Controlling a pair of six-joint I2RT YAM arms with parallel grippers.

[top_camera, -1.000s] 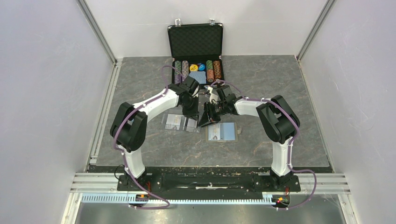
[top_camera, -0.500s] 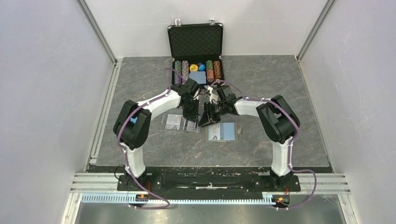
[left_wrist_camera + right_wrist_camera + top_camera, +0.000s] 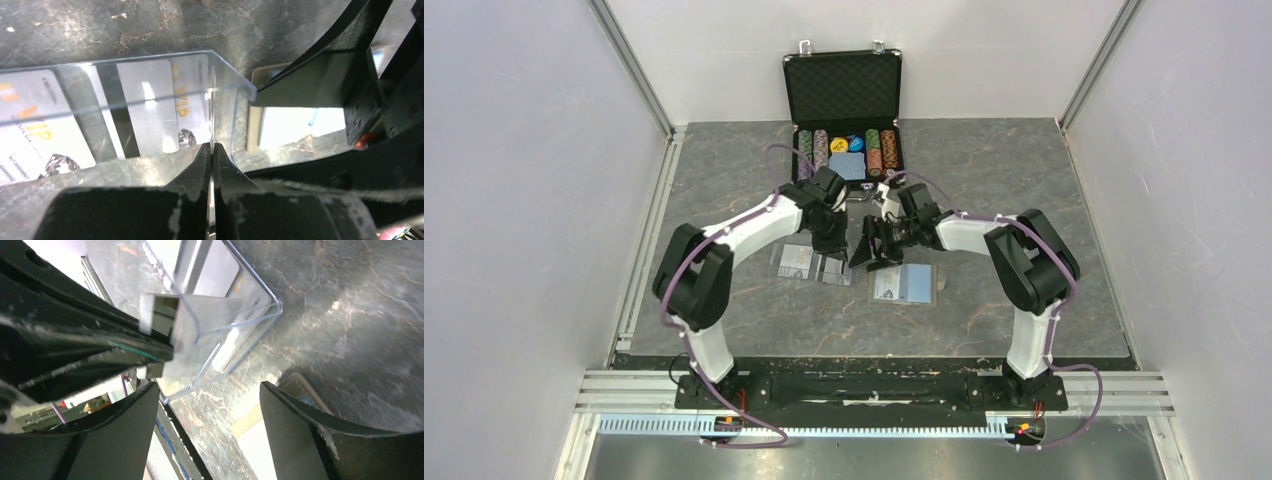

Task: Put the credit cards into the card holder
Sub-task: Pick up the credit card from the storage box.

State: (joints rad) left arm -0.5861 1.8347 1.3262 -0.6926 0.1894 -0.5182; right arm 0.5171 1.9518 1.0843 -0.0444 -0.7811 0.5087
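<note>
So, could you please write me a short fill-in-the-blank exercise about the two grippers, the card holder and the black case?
1. The left gripper is shut on the thin edge of a ___ plastic sleeve.
2. The right gripper has its jaws ___ and holds nothing.
3. The card holder lies unfolded, showing a light ___ lining.
4. The black case at the far side holds poker ___.
Missing words: clear; open; blue; chips.

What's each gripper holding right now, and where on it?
Left gripper pinches the clear sleeve by its thin upright edge; right gripper open, holding nothing.
</note>
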